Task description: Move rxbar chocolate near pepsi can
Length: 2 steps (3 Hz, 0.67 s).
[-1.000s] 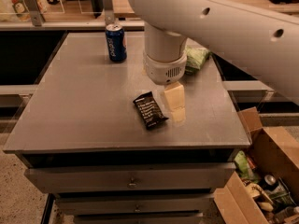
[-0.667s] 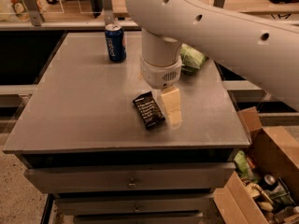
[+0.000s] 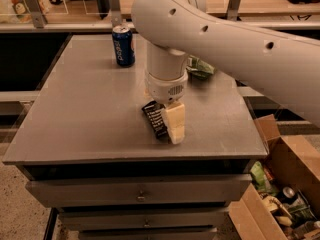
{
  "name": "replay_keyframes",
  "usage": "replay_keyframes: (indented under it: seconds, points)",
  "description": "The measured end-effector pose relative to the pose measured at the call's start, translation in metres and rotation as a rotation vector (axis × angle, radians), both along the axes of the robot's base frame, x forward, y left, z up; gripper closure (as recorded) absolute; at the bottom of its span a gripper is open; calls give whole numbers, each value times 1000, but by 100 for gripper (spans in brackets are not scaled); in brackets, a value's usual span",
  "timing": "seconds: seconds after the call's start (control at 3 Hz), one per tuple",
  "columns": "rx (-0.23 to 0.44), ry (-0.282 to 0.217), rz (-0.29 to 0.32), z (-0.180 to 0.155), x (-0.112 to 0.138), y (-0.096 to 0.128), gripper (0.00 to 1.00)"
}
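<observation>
The rxbar chocolate [image 3: 154, 118], a small flat black wrapper with white text, lies on the grey table [image 3: 85, 114] near the front middle. My gripper [image 3: 173, 128] hangs straight down from the big white arm and is right at the bar's right side, covering part of it. The pepsi can [image 3: 123, 45], dark blue with a silver top, stands upright at the back of the table, well behind and to the left of the bar.
A green snack bag [image 3: 201, 67] lies at the back right, partly behind the arm. An open cardboard box [image 3: 292, 169] full of items stands on the floor to the right. Drawers [image 3: 140, 194] sit under the tabletop. A railing runs behind the table.
My gripper has moved left and down, from beside the bar to right against it, now overlapping its right edge. The bar and the can have stayed where they were.
</observation>
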<state>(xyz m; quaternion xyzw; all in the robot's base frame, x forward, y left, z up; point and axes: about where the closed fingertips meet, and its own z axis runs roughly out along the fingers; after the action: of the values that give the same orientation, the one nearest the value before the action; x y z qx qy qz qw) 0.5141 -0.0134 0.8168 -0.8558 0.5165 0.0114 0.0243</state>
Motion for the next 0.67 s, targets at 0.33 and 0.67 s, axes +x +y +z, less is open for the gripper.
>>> replay_keyframes:
  seconds: [0.33, 0.67]
  points:
    - [5, 20, 11, -6, -4, 4, 40]
    - [6, 22, 12, -1, -5, 4, 63]
